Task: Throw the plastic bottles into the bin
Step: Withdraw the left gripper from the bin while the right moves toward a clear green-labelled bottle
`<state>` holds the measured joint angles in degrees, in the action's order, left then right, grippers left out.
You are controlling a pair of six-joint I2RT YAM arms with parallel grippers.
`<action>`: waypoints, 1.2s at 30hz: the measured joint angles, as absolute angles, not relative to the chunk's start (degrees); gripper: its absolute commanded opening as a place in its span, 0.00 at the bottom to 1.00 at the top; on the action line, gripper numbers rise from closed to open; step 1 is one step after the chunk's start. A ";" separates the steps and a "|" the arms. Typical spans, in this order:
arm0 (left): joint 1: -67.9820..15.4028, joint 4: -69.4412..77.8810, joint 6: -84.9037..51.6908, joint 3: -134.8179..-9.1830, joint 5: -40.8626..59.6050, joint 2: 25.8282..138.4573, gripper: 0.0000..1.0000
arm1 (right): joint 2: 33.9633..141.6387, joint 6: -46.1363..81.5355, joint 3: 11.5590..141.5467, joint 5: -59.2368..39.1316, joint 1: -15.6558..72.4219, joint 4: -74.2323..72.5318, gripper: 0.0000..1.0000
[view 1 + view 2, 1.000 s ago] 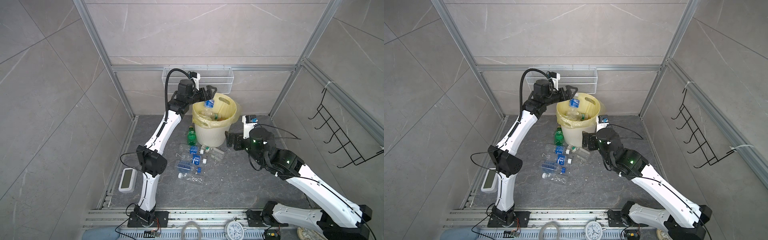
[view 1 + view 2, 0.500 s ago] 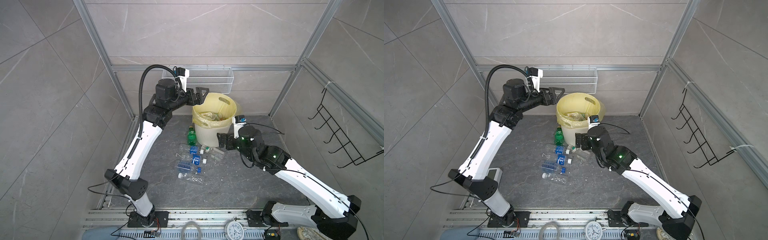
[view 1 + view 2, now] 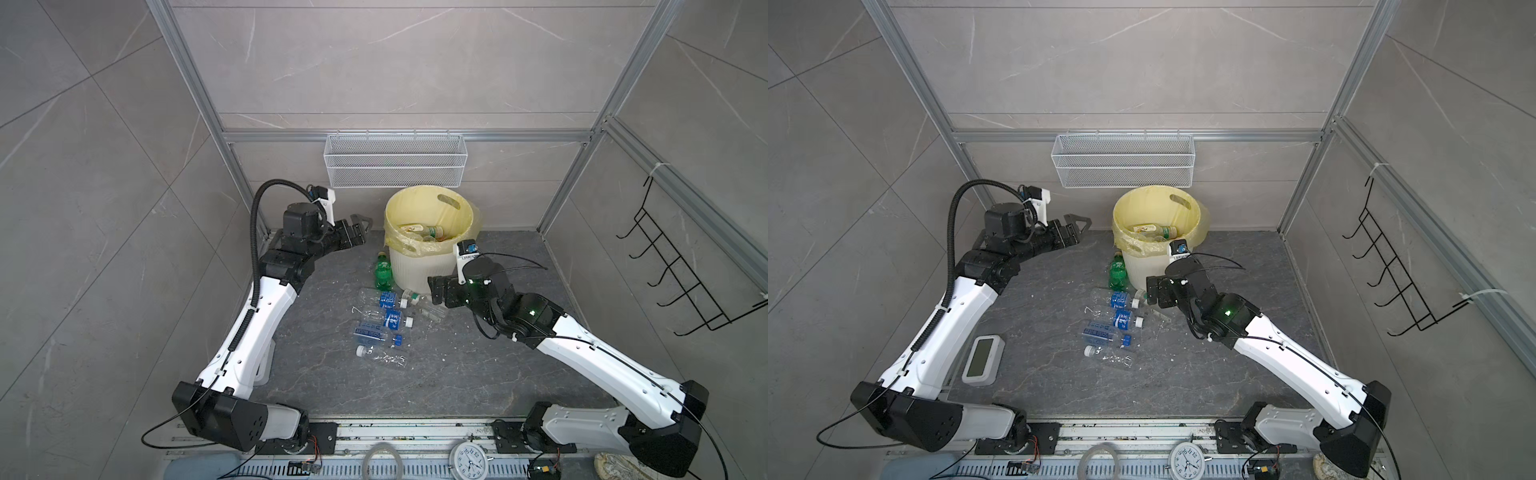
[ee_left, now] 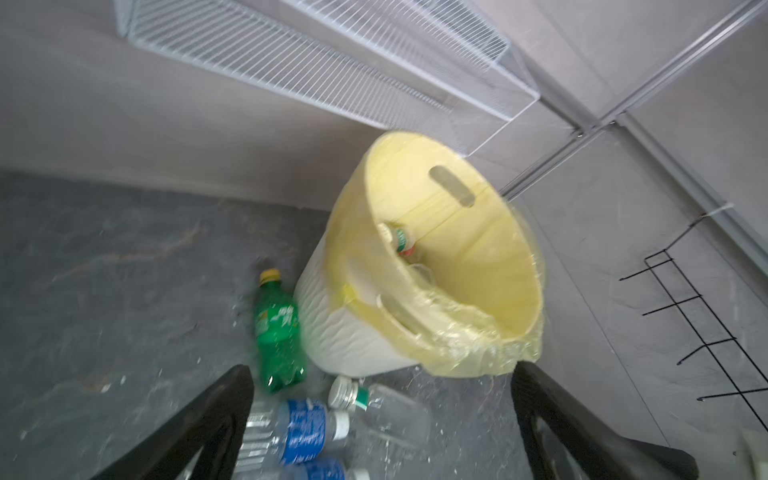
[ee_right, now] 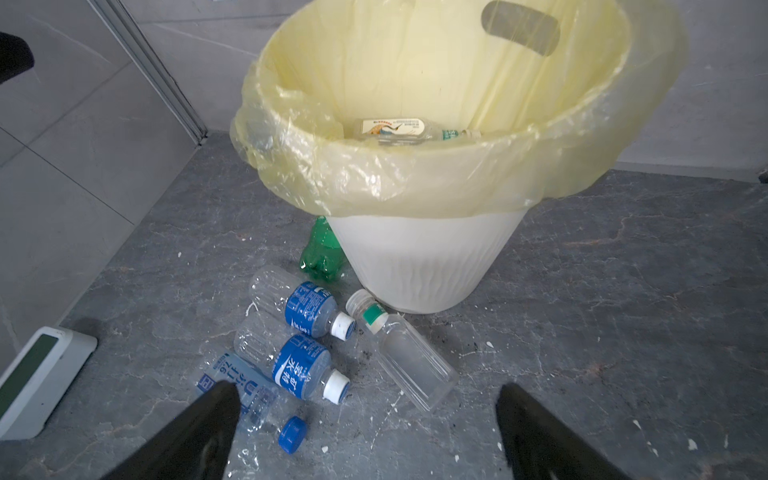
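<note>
The left gripper (image 3: 361, 227) hangs in the air beside the bin (image 3: 415, 270), its jaws spread wide with nothing between them. Ahead of them and lower down, the cream ribbed bin (image 4: 332, 324) with its yellow liner stands on the dark floor, and a green bottle (image 4: 277, 332) lies against its base.

The right gripper (image 5: 368, 391) is low over the floor on the near side of the bin, jaws also wide apart and empty. Just ahead of the gap between them lies a clear square bottle (image 5: 415, 365) with a green neck band – its cap end nearly at the bin's foot. Two blue-labelled bottles (image 5: 305, 307) with white caps lie side by side closer to one finger (image 5: 208, 428), and a flattened bottle (image 5: 245, 395) with a blue cap reaches under that fingertip. Whether they touch is unclear.

Further out from those jaws lies a bare clear bottle (image 3: 380, 355) – white cap, no label. Several bottles (image 5: 390, 126) already sit inside the liner.
</note>
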<state>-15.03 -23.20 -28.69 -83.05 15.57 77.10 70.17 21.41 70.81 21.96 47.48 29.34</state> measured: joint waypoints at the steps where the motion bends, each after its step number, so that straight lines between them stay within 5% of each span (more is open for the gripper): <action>1: -13.69 -23.20 -29.82 -80.77 15.90 75.99 1.00 | 70.17 21.17 70.35 22.59 48.47 29.36 1.00; 8: -7.09 -22.26 -35.94 -68.49 19.88 70.17 1.00 | 70.08 20.12 65.80 24.95 52.88 29.15 1.00; 25: -6.44 -15.31 -43.07 -53.82 27.46 69.43 1.00 | 70.78 24.69 49.52 29.10 53.10 24.29 1.00; 36: -4.84 -11.51 -46.04 -51.81 31.33 71.00 1.00 | 77.21 25.74 45.74 23.31 44.49 14.94 1.00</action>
